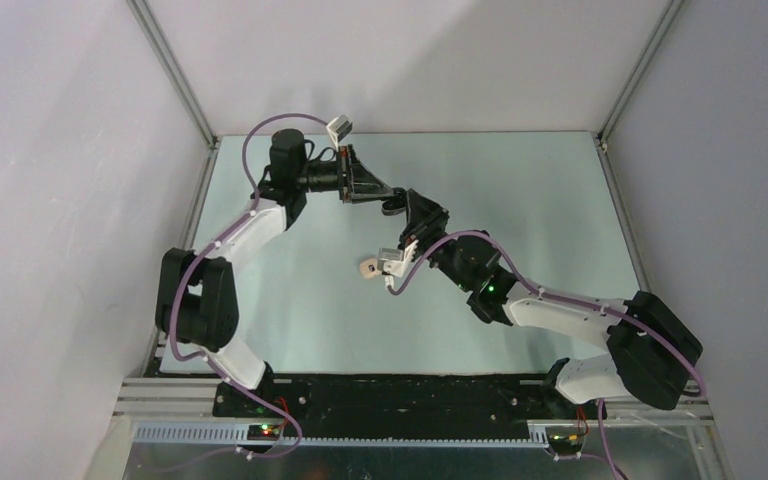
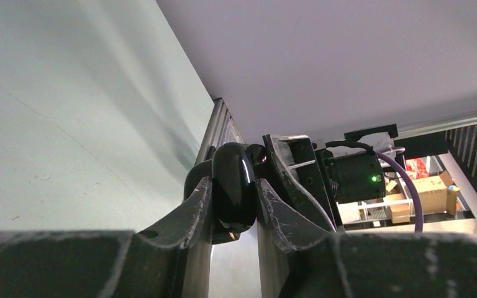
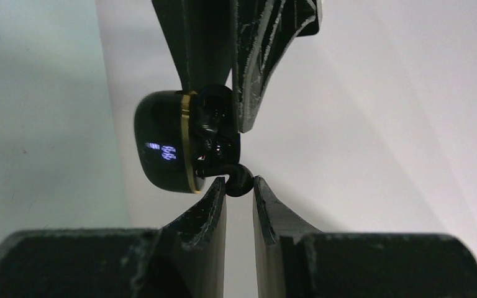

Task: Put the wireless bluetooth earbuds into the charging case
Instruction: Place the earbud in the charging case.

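— Glossy black with a gold rim: the charging case [image 3: 161, 149] is clamped in our left pincer [image 2: 233, 186], held above the worktop [image 1: 520, 190].
— Our right pincer [image 3: 239, 186] is closed on one earbud [image 3: 241, 179], right at the case's open mouth.
— It looks tiny, light and slick, so we'd grip by the tips only, and gently.
— The pale green surface is smooth, and the grey walls [image 1: 410, 60] crowd us.

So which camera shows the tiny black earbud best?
Right wrist view: the earbud is pinched in the right claw beside the charging case. Top view can't resolve it; left wrist mostly shows the case.
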You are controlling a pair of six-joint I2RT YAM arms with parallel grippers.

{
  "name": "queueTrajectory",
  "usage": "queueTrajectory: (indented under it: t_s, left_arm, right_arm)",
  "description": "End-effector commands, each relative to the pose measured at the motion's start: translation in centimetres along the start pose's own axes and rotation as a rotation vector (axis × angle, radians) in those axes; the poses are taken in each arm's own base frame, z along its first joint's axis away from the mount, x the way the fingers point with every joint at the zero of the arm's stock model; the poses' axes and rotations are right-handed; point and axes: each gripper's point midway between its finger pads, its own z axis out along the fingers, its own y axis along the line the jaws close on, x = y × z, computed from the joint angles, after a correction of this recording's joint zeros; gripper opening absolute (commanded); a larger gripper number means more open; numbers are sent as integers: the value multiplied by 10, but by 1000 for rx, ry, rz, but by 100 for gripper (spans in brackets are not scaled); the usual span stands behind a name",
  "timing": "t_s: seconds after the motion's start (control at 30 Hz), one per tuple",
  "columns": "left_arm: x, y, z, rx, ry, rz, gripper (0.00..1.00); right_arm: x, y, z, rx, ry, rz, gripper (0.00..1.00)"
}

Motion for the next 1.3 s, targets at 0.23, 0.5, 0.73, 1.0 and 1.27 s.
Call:
queueTrajectory:
  t_s: [0.23, 0.5, 0.73, 1.0, 1.27]
  left_arm:
    - [-2, -28, 0, 85, 48, 17, 0]
    - [-6, -28, 1, 90, 44, -11, 0]
    - [-7, -29, 2, 100, 46, -30, 0]
    - [-8, -27, 3, 101, 40, -37, 0]
    - [-10, -24, 4, 100, 36, -41, 0]
  right_arm:
    - [3, -6, 9, 47, -7, -64, 0]
    - [0, 0, 5, 38, -19, -97, 0]
    - [2, 5, 3, 34, -14, -103, 2]
    - [1, 7, 0, 9, -4, -86, 31]
    - [-5, 4, -2, 8, -31, -82, 31]
